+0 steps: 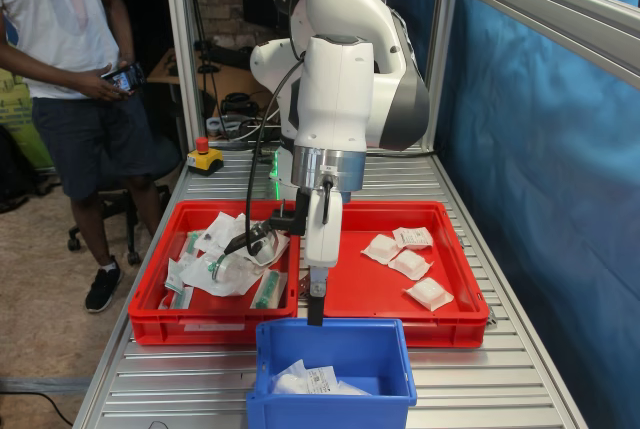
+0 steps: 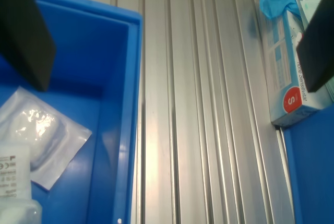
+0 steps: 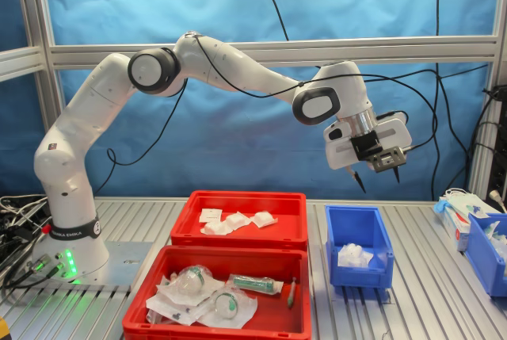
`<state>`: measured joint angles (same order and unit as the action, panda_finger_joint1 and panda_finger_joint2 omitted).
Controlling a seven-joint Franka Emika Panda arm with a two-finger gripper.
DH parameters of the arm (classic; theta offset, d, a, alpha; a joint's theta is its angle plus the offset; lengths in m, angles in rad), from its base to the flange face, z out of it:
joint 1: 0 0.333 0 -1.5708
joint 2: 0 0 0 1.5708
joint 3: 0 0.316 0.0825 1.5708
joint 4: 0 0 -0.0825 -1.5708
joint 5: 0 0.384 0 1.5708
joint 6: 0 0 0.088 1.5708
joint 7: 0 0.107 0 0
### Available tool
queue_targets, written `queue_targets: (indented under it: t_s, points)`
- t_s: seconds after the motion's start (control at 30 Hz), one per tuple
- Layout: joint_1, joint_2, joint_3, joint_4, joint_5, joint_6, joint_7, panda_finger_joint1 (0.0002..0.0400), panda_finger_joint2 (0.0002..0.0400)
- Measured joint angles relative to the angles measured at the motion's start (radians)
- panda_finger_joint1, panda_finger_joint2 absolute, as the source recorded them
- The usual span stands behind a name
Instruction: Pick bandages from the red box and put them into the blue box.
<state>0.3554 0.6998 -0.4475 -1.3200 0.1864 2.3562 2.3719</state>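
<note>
The red box (image 1: pixel 460 279) holds several white bandages (image 1: pixel 410 265); in the second exterior view it is the farther red box (image 3: pixel 289 229), with bandages (image 3: pixel 238 220) lying on its floor. The blue box (image 1: pixel 390 344) stands in front of it and has white packets (image 1: pixel 308 379) inside, also seen as packets (image 3: pixel 354 257) in the blue box (image 3: pixel 337 237). My gripper (image 3: pixel 377 177) hangs open and empty well above the blue box. In the wrist view the gripper (image 2: pixel 175 80) looks down past the blue box's rim (image 2: pixel 133 78) at a packet (image 2: pixel 42 140) inside.
A twin red crate (image 1: pixel 150 309) holds clear pouches with green-marked rolls (image 1: pixel 235 269). A person (image 1: pixel 70 59) stands at the first exterior view's left, near a red stop button (image 1: pixel 204 154). A glove carton (image 3: pixel 459 215) and another blue bin (image 3: pixel 485 254) sit at the second exterior view's right.
</note>
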Motion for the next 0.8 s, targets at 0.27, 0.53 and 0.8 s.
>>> queue_targets:
  t_s: [0.27, 0.53, 0.8]
  points:
    - [0.001, -0.001, 0.001, -0.004, 0.0, 0.0, 0.0, 0.04, 0.04]
    - [0.001, -0.02, 0.015, -0.036, 0.0, 0.0, 0.0, 0.04, 0.04]
    - [0.006, -0.082, 0.048, -0.119, 0.0, 0.0, 0.0, 0.04, 0.04]
